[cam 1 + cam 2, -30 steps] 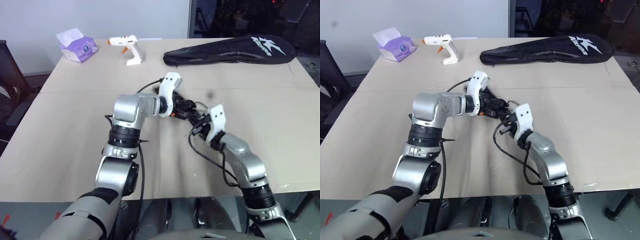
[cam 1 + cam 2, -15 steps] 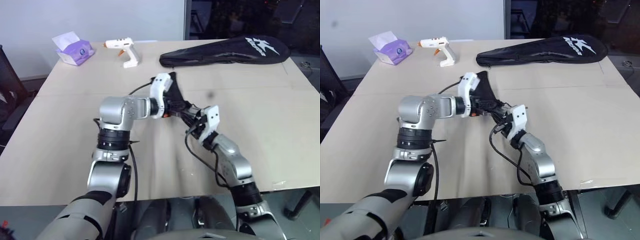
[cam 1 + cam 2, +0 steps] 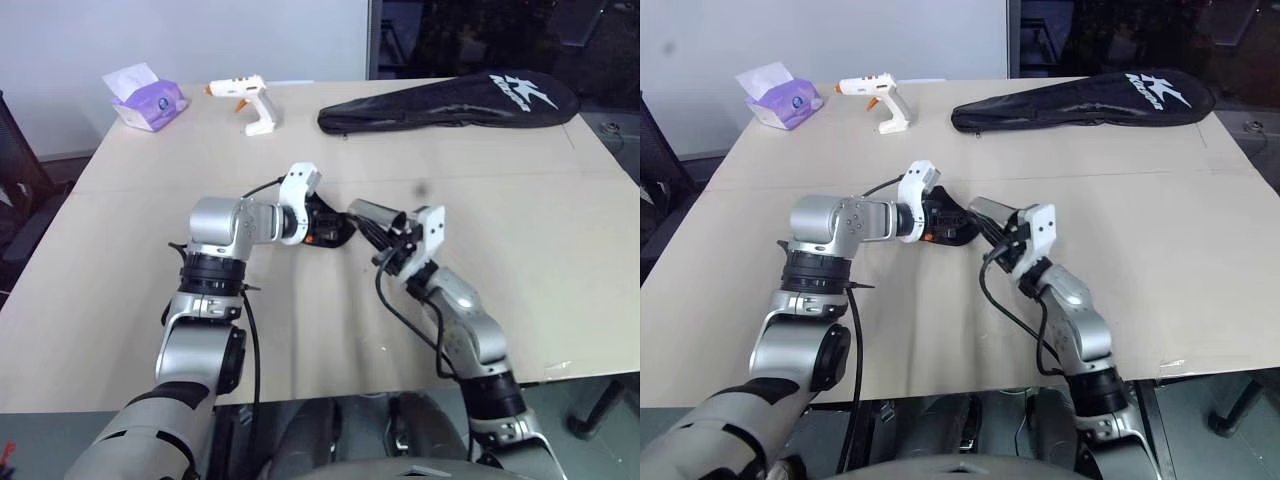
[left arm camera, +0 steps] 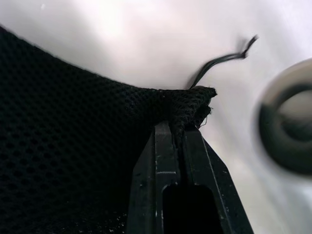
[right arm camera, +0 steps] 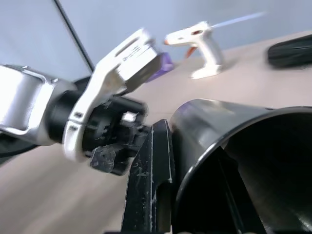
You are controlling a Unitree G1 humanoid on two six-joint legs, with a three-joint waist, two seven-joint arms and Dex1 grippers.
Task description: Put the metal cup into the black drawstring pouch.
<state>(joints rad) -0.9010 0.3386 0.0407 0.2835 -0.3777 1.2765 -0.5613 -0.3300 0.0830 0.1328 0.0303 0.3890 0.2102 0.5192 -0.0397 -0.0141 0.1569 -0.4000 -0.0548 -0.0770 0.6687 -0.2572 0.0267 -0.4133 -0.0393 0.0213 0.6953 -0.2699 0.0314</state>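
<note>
The left fingers (image 4: 176,141) pinch the black pouch (image 3: 330,228) edge; the right fingers (image 5: 151,165) clamp the metal cup (image 3: 375,214) rim, just beside the pouch.

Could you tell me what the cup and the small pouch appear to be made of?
Metal cup: apparently polished steel, given its shiny silver wall with reflections. Black drawstring pouch: soft woven mesh fabric, matte; the left wrist view shows an open honeycomb weave and a frayed corner.
</note>
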